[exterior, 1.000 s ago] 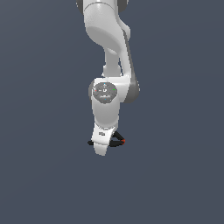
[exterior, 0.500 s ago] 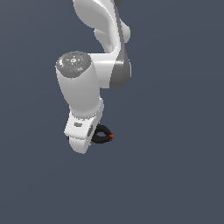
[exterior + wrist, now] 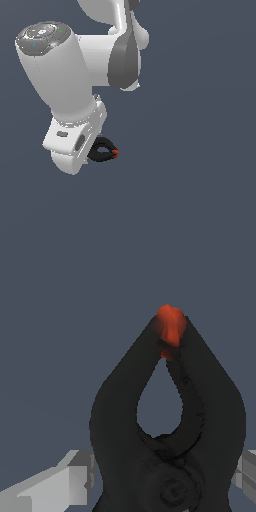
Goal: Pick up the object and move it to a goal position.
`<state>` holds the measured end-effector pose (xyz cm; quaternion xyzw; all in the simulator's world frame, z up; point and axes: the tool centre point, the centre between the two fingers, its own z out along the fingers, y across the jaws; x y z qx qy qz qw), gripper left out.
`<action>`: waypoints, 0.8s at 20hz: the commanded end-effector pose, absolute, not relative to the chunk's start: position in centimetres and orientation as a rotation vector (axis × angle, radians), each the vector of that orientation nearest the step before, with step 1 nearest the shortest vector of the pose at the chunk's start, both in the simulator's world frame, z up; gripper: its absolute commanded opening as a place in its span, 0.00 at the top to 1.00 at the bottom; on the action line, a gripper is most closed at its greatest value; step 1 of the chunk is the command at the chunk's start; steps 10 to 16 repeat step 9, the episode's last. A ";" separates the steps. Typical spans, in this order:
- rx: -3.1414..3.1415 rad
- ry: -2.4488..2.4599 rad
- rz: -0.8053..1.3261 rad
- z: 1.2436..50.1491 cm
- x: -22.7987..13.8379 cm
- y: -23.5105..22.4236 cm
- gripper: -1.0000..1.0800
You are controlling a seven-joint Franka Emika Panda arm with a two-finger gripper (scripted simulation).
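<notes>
The object (image 3: pixel 103 152) is a small black clamp with a looped body and a red-orange tip (image 3: pixel 115 153). In the exterior view it pokes out toward the right from under the white hand. My gripper (image 3: pixel 93 153) is shut on the object, and the hand hides most of the fingers there. The wrist view is filled by the object (image 3: pixel 120 421), its tip (image 3: pixel 170 323) pointing away from the camera. A grey finger (image 3: pixel 60 483) presses one side of the body and another finger (image 3: pixel 246 476) the other. My gripper (image 3: pixel 165 491) holds it near the pivot.
The arm has swung toward the exterior view's left and looms larger in that view. The object has travelled with it, still held between the fingers.
</notes>
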<state>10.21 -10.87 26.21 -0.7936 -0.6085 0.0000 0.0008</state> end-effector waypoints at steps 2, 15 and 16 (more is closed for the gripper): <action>-2.492 -1.912 0.000 27.3 10.6 -11.4 1.00; -2.492 -1.912 0.000 27.8 10.8 -11.7 1.00; -2.492 -1.912 0.000 27.8 10.8 -11.7 1.00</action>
